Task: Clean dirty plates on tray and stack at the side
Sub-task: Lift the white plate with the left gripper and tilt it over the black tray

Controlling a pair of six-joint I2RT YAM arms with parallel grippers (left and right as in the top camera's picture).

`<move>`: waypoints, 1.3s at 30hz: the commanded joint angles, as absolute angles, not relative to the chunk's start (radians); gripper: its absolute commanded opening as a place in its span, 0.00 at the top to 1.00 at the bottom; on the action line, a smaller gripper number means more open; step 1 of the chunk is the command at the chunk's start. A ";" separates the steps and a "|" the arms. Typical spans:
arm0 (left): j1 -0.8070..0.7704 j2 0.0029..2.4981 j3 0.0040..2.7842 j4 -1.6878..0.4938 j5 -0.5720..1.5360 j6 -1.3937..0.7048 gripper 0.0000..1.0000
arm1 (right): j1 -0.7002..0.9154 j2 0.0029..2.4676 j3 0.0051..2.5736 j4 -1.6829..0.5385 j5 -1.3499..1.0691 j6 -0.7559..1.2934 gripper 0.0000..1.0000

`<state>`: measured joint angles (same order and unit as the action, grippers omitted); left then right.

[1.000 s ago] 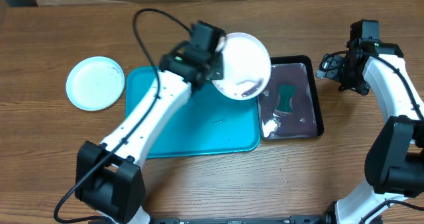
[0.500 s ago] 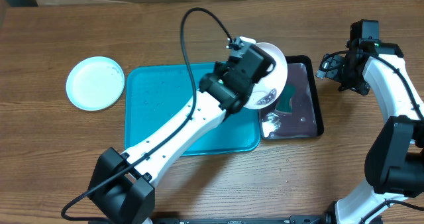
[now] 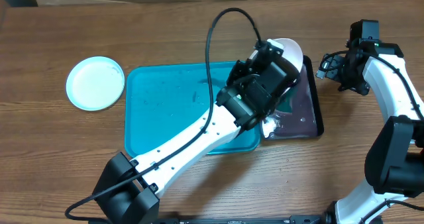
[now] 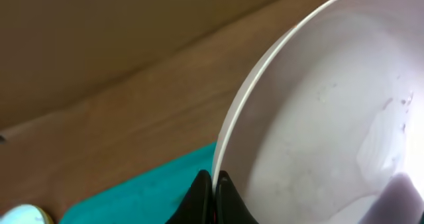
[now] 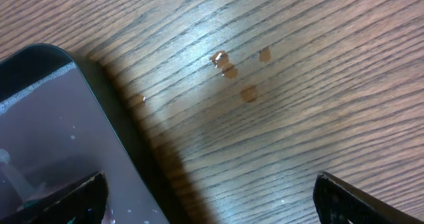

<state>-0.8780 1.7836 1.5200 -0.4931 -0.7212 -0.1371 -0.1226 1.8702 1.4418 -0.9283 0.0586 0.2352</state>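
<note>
My left gripper (image 4: 213, 196) is shut on the rim of a white plate (image 4: 331, 111), which it holds tilted on edge. From overhead, that white plate (image 3: 290, 52) pokes out past the left wrist over the black tray (image 3: 313, 98). The turquoise tray (image 3: 165, 105) lies bare in the middle, and the left arm crosses its right part. A light blue plate (image 3: 95, 83) rests on the table left of this tray. My right gripper (image 5: 209, 201) stands open above bare wood, just right of the black tray (image 5: 46, 138), with nothing between its fingers.
A green sponge (image 3: 287, 103) lies in the wet black tray, mostly hidden by the left wrist. A few small brown spots (image 5: 228, 68) mark the wood near the right gripper. The right arm (image 3: 391, 91) stands along the table's right edge.
The left arm has carried the white plate rightward from above the turquoise tray's far right corner to over the black tray. The right arm has not moved.
</note>
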 commanded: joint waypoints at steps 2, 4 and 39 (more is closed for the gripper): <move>-0.915 1.763 1.552 -0.444 -0.850 0.004 0.96 | -0.120 1.858 1.460 -0.925 0.057 0.238 0.00; -0.926 1.763 1.552 -0.427 -0.876 0.037 0.96 | -0.120 1.858 1.460 -0.925 0.057 0.239 0.00; -1.041 1.763 1.552 0.060 -0.976 0.796 0.96 | -0.120 1.858 1.460 -0.925 0.058 0.238 0.00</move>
<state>-1.0218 1.7836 1.5234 0.0200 -0.9627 0.7250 -0.1226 1.8702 1.4418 -0.9279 0.0586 0.2352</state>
